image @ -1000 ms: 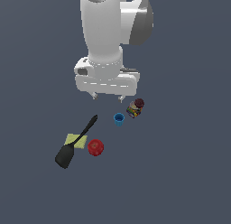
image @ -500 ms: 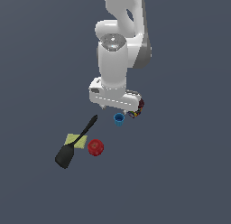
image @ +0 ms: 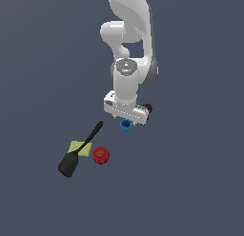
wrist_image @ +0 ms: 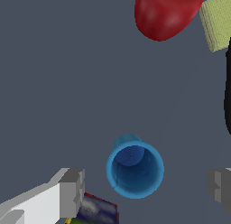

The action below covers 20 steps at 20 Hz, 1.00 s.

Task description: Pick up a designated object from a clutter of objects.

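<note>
One thing decides my next move: the blue cup (wrist_image: pixel 134 170) stands upright, mouth toward my wrist camera, between my two fingertips, a little closer to the one beside the labelled jar (wrist_image: pixel 98 209). My gripper (wrist_image: pixel 146 188) is spread wide and holds nothing. In the exterior view the cup (image: pixel 126 126) sits just below centre, directly under my gripper (image: pixel 125 119), so I judge a straight descent suits. The jar is mostly hidden behind my finger, and the red round object (wrist_image: pixel 168 13), yellow-green square (wrist_image: pixel 217 21) and black spatula (wrist_image: pixel 227 87) are cut off at the wrist frame's edge.
</note>
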Motion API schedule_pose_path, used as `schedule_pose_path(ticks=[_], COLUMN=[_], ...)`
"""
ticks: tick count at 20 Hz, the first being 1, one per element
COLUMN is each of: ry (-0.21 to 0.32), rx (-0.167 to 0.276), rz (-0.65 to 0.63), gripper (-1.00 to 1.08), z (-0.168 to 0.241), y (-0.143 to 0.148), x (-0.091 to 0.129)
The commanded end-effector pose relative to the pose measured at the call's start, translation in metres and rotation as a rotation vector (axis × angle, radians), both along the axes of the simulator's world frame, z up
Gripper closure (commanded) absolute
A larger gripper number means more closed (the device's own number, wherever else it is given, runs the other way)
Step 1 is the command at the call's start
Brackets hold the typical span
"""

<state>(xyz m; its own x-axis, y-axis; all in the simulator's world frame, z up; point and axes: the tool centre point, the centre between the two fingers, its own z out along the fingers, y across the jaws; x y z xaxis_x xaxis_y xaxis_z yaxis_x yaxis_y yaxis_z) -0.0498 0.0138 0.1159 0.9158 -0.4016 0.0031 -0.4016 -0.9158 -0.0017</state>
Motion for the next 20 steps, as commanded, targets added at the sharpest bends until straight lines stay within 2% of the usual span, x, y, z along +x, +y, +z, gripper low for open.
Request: schedule_pose_path(ticks=[1,7,14,20], ry=[0.001,0.003,0.004,0.004], rx=[0.000,0.000,0.000,0.000], rz=[-0.022,-0.047,-0.045,-0.047], gripper=[-0.92,-0.92,-0.92,-0.92], z=[-0.011,-0.025,-0.029,-0.051], y=[0.003,0.006,0.007,0.007], x=[-0.006,-0.015,-0.015,-0.016])
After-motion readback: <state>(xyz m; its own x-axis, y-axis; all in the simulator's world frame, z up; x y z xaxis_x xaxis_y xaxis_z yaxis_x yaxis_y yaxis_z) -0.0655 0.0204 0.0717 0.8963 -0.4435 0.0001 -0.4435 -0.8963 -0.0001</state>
